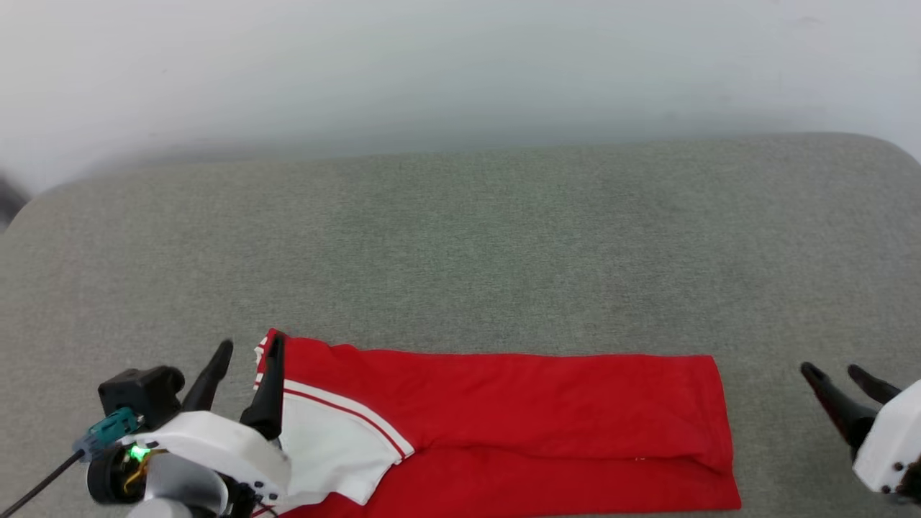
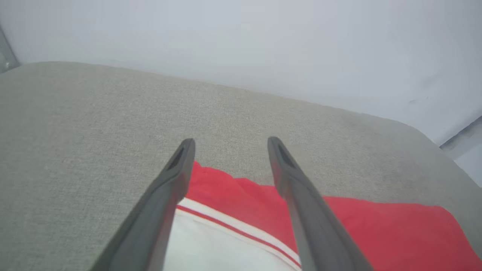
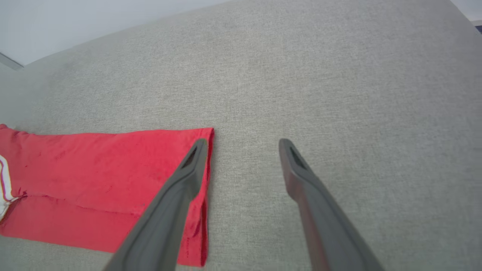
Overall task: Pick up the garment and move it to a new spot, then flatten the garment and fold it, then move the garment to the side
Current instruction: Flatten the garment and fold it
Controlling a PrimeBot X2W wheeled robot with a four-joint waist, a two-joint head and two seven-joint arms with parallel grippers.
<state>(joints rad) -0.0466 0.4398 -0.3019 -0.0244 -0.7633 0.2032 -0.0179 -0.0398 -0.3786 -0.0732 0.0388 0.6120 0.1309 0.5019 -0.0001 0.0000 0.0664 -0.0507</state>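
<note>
Grey-green fabric-covered surface (image 1: 460,237), rounded far corners. Red garment (image 1: 518,410) lies flat by its near edge (folded into a long strip, white sleeve at left end).

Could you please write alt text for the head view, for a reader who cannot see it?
A red garment with a white sleeve lies folded in a long strip on a grey surface. The left gripper, open, is at its left end; the right gripper, open, is off its right end.

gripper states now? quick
Left gripper: open, empty, at the garment's collar end.
Right gripper: open, empty, beside the garment's hem end.
</note>
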